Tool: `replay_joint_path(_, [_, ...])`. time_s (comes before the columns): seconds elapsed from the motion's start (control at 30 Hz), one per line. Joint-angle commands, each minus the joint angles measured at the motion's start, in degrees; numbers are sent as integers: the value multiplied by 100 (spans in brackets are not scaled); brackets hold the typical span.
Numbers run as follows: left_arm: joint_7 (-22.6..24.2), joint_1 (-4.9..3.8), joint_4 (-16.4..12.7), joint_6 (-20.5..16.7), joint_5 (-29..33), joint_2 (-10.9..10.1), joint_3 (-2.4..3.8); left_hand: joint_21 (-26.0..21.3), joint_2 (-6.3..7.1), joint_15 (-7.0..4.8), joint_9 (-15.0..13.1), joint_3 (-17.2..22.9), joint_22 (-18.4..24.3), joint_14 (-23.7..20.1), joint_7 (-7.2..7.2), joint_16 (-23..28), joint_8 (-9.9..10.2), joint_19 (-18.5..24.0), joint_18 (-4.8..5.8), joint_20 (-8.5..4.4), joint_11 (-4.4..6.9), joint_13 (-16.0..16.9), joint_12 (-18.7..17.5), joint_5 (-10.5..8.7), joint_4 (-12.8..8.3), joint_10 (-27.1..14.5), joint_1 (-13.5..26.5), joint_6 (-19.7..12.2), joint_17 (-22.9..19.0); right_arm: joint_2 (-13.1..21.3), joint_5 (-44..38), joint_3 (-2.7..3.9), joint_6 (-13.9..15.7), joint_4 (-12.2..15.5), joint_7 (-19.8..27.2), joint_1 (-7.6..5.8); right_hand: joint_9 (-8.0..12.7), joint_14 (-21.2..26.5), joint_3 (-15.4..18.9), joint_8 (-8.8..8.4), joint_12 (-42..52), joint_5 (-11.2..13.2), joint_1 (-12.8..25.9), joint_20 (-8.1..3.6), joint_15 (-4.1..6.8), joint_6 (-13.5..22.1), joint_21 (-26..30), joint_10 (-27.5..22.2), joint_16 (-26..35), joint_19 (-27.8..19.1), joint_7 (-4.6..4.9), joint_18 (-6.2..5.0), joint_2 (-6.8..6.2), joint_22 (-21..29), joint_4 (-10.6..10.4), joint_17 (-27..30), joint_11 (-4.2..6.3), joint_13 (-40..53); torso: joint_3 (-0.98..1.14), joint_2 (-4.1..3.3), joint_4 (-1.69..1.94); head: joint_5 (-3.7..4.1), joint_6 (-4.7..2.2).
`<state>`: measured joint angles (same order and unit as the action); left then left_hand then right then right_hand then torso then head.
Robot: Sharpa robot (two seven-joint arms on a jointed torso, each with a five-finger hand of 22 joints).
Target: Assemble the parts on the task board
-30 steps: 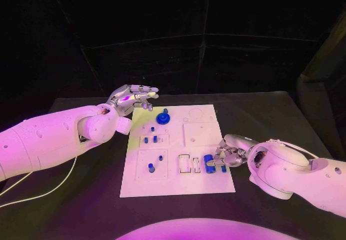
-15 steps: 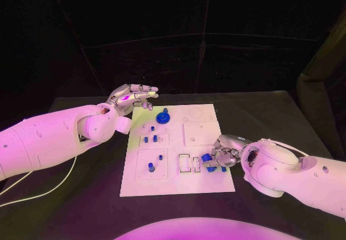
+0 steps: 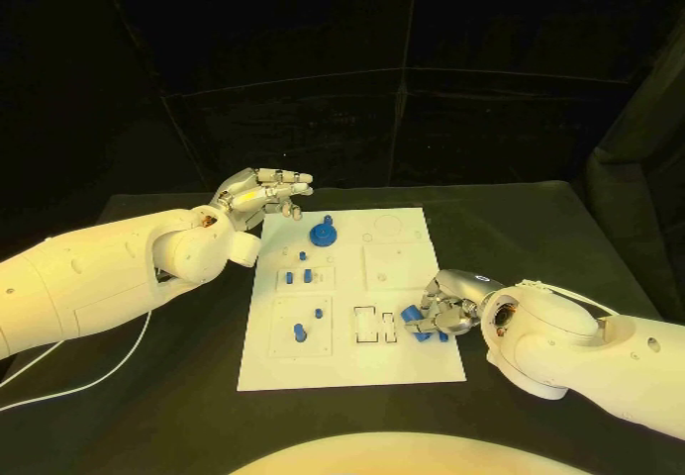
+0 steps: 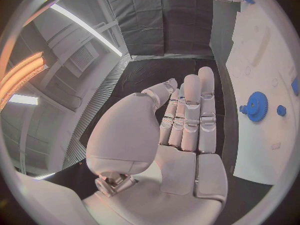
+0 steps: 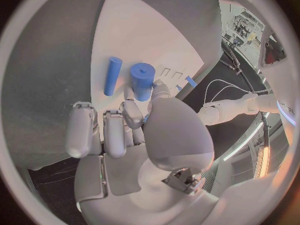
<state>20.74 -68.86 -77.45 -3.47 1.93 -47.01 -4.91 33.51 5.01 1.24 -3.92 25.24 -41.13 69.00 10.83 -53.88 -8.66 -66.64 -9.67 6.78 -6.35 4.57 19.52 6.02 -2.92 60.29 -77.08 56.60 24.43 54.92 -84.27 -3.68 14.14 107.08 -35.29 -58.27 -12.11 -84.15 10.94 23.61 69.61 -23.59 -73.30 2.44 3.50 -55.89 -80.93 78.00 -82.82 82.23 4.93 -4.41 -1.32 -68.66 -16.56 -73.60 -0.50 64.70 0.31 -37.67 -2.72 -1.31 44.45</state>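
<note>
The task board [image 3: 371,282] is lying flat in the middle of the black table [image 3: 542,223], with its long side running from 6 to 12 o'clock before me. My right hand [image 3: 445,305] is hovering over the board's 4 o'clock corner, fingers curled in around a thick blue cylinder [image 5: 142,81]; the thumb and a fingertip are touching it, so I am grasping this part. A thin blue rod [image 5: 112,75] is lying flat on the board just beside the cylinder, apart from my fingers. My left hand [image 3: 264,192] is hovering off the board's 11 o'clock corner, holding nothing, its fingers straight and close together. A blue gear [image 3: 324,234] is sitting on the board near 12 o'clock, just beside that hand. Several small blue pegs [image 3: 301,274] are standing toward the board's 9 o'clock side.
</note>
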Motion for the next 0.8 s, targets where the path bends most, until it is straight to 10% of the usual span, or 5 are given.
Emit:
replay_joint_path(0.03, [26, -5, -5, 67, 14, -1, 3, -22, -21, 3, -5, -5, 7, -23, 5, -21, -21, 50, -75, 8, -3, -1, 23, 34, -29, -39, 41, -38, -10, 71, 93, 0, 515, 180, -30, -5, -51, -313, 47, 47, -1, -69, 48, -12, 48, -20, -18, 23, -45, 31, -40, 42, 24, -22, 4, -28, 51, 28, -7, 3, -3, -5, -24])
replay_joint_path(0.33, [26, -4, -6, 69, 14, 13, 2, -23, -27, 5, -5, -9, 8, -29, 5, -28, -32, 52, -75, 10, -3, -1, 37, 35, -32, -49, 46, -45, -13, 112, 432, 7, 941, 444, 71, -11, -89, -319, 70, 65, -7, -174, 34, -22, 59, -35, -31, 38, -61, 41, -53, 46, 51, -47, 8, -62, 64, 45, -8, -8, 3, -45, -68])
replay_joint_path(0.8, [26, -6, -34, 69, 14, 17, 1, -23, -27, 5, -5, -9, 8, -29, 5, -28, -32, 52, -75, 10, -3, -1, 37, 35, -32, -49, 46, -45, -13, -459, 883, 9, 585, 171, -53, -13, -141, -318, 107, 81, -57, -223, 104, -31, 67, -59, -36, 36, -61, 44, -64, 47, 161, -55, -15, -62, 72, 29, -13, -12, 4, -78, -9])
